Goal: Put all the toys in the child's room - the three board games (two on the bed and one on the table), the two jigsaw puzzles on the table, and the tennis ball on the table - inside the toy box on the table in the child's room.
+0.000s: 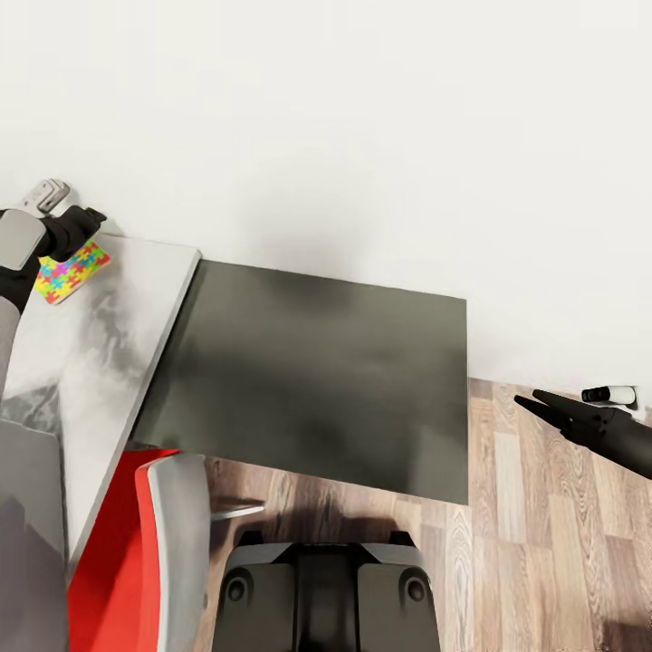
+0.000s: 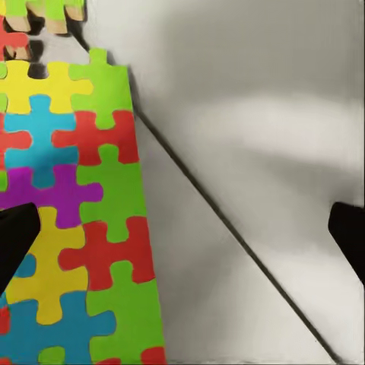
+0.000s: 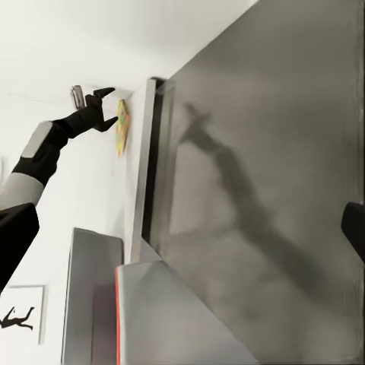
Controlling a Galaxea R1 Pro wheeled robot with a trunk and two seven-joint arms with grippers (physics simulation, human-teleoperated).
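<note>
On the table (image 1: 109, 344), jigsaw puzzle (image 1: 72, 272) beneath wide-open, empty left jaws.

The pale table (image 1: 109, 335) carried one many-coloured jigsaw puzzle (image 1: 71, 272) flat near its far corner by the wall, with a lower dark grey cabinet (image 1: 317, 380) beside it.

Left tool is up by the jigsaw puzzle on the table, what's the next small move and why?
Probably lower the left tool a little and shut it on the jigsaw puzzle. The left wrist view shows its fingers spread, the puzzle lying flat on the table beneath one of them, not yet gripped.
</note>
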